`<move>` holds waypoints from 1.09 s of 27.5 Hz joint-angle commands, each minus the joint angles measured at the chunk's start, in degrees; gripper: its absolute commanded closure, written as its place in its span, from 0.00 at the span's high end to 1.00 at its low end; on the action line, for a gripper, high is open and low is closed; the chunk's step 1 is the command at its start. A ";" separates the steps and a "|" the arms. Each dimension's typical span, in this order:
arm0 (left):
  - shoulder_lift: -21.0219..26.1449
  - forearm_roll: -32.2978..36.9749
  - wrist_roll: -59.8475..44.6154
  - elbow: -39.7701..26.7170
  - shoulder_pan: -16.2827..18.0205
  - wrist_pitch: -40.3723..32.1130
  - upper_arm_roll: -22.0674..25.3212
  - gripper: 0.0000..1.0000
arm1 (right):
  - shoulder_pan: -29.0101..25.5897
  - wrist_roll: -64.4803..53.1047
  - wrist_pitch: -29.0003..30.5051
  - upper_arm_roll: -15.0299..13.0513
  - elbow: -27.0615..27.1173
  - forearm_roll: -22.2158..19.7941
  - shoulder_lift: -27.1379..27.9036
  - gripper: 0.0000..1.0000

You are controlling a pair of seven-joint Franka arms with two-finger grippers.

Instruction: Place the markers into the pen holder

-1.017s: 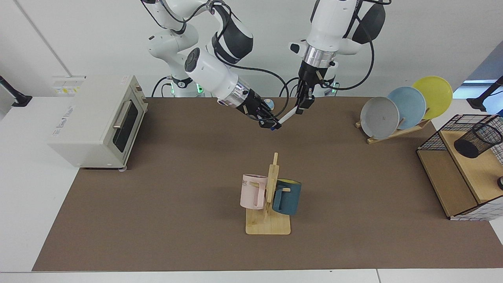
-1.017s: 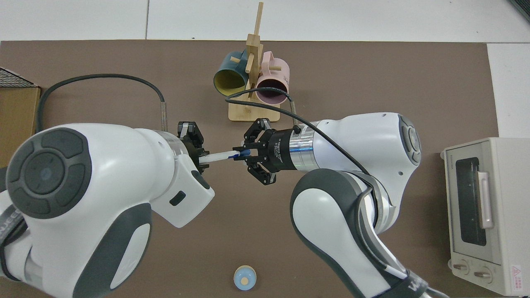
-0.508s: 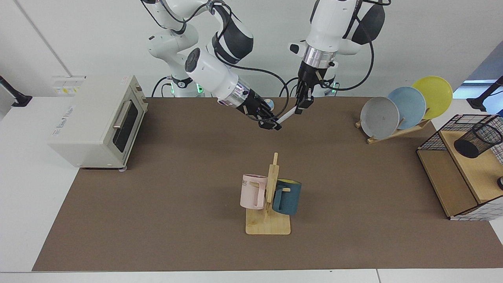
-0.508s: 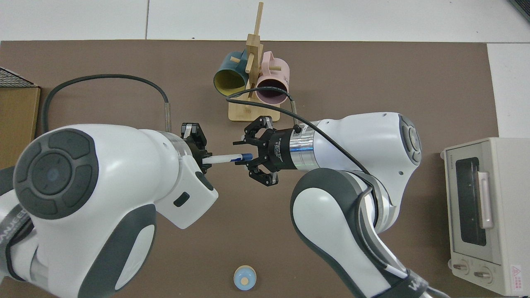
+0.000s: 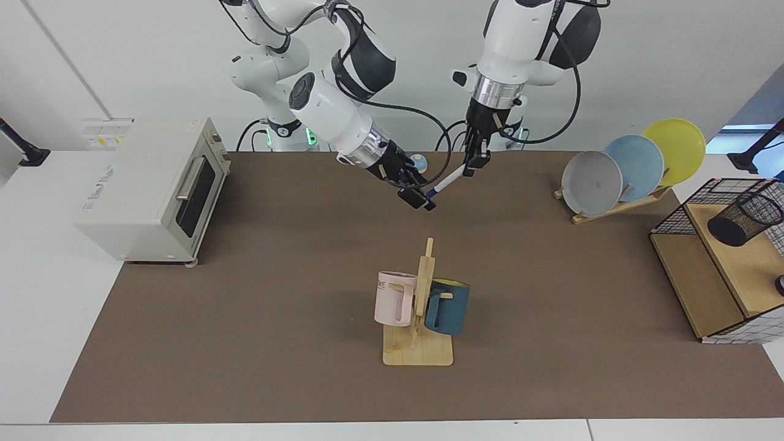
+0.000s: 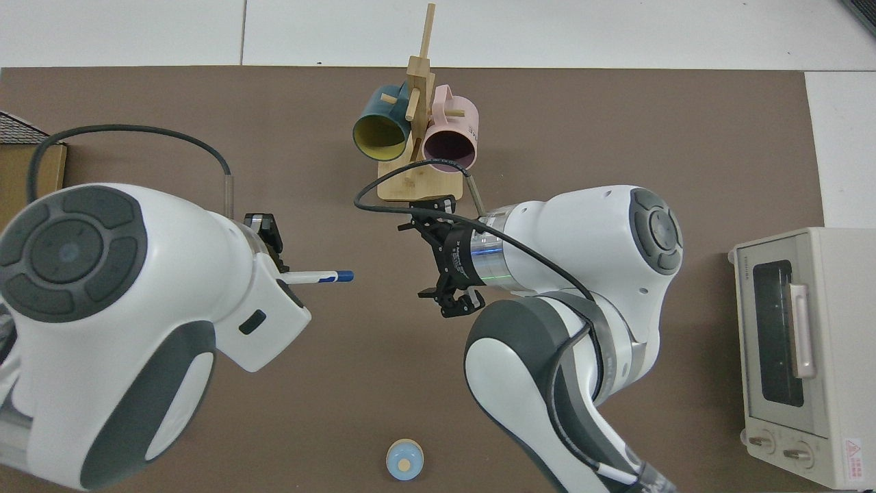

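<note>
Marker (image 5: 449, 181) sits in my left gripper (image 5: 475, 164), clamped at its white end, blue cap hanging down and slanting toward my right gripper (image 5: 419, 200); it's up in the air over the counter (image 5: 257, 318), behind the mug rack (image 5: 419, 343). From above, marker (image 6: 316, 276) sticks out level from left gripper (image 6: 274, 255), cap end free, w/ a clear gap to right gripper (image 6: 445, 257). Right gripper's fingers (image 6: 457, 305) are spread wide, holding nothing, also behind the rack and just off the marker's cap end, not touching it. Pen holder (image 5: 744, 218) stands on the wooden shelf (image 5: 741, 263) inside the wire basket frame (image 5: 692, 211), well off to one side of the rack, on the side of the blue mug (image 5: 448, 306), far from both grippers; it looks tilted toward the camera, mouth dark, can't tell what's in it. Pink mug (image 5: 395, 299) hangs on the rack's other side. Plates (image 5: 637, 165) on their stand are behind the rack, between it and the basket. Toaster oven (image 5: 156, 187) is well off on the pink-mug side. Small blue knob-like thing (image 6: 404, 460) lies on the counter behind the rack, near the arm bases.
</note>
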 commanded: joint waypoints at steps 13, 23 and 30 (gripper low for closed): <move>-0.78 23.38 7.77 4.05 0.20 -9.55 10.55 0.00 | -3.76 -24.61 -16.17 -0.41 -3.83 -28.02 -5.78 1.00; -0.17 30.32 11.02 5.19 0.46 -9.03 21.71 0.00 | -13.16 -43.77 -22.50 -0.41 -3.92 -31.45 -9.21 1.00; 0.88 39.47 12.87 6.77 0.46 -3.15 23.38 0.00 | -18.79 -55.90 -24.00 -0.41 -3.92 -34.27 -10.79 1.00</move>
